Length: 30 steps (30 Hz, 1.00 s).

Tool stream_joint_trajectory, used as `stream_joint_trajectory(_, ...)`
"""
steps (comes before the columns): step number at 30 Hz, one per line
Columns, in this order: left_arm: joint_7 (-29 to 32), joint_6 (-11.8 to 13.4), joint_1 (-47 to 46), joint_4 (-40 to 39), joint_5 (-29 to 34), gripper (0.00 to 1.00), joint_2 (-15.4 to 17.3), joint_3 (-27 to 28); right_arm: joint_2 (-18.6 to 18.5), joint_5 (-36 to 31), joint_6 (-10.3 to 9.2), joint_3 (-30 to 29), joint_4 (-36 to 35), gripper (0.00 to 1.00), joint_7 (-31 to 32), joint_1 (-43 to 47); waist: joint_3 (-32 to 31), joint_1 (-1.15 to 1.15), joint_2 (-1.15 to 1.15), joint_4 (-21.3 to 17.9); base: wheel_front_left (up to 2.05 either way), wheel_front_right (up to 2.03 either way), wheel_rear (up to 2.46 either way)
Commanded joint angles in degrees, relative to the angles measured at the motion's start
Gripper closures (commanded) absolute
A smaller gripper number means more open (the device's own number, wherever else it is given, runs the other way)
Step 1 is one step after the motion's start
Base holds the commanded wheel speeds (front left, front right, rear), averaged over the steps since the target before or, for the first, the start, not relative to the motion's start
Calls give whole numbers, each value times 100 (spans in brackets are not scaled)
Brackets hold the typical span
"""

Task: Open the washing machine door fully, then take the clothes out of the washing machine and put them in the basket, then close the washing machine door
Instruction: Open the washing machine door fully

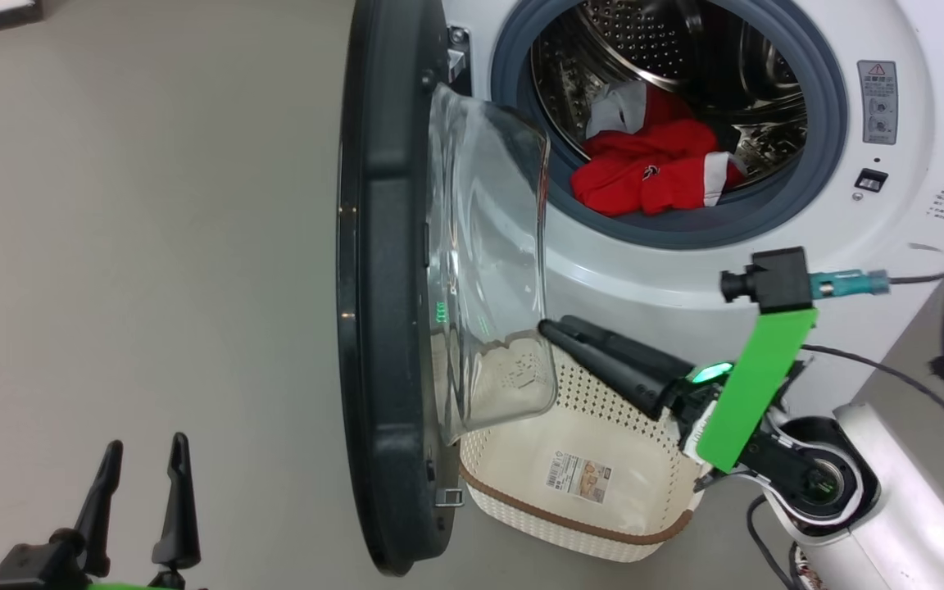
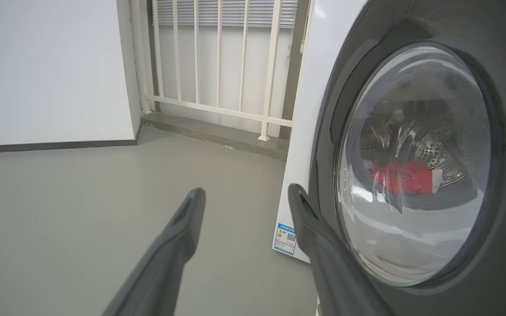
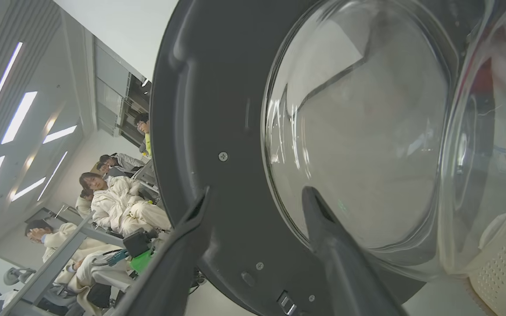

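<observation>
Left gripper [image 1: 147, 447] is resting at the head view's lower left, fingers pointing up, jaws standing wide apart with nothing between them. Right gripper [image 1: 558, 325] is reaching in from the lower right, its fingers [image 3: 336, 263] pointing up and left. From above they are overlapping, but the right wrist view is showing them spread and empty. Pale right forearm [image 1: 898, 500] is angling in from the corner, with a green plate [image 1: 755, 385] sitting on the wrist.

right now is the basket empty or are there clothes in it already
Empty: the basket shows its bare bottom and label sticker, with nothing red inside. The red clothes lie in the washing machine drum.
</observation>
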Motion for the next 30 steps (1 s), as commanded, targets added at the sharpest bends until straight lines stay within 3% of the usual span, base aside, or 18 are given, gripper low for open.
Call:
stream_joint_trajectory(1, -6, 62, -85, -178, -56, 0, 128, 222, -59, -228, 9, 30, -211, 0, -259, 25, 7, 0, 0, -37, 0, 0, 0)
stream_joint_trajectory(11, 7, 145, -4, -333, -129, 0, 215, 319, -582, -1712, 9, 371, -157, 0, -2264, 388, 17, 0, 0, -167, 0, 0, 0)
stream_joint_trajectory(20, 60, 196, 16, -433, -156, 0, 242, 293, -782, -2554, 9, 597, 384, 0, -3941, 523, 27, 0, 0, -225, 0, 0, 0)
stream_joint_trajectory(30, 126, 247, 58, -517, -189, 0, 286, 270, -425, -3572, 9, 88, 1126, 0, -4421, 705, -41, 0, 0, -232, 0, 0, 0)
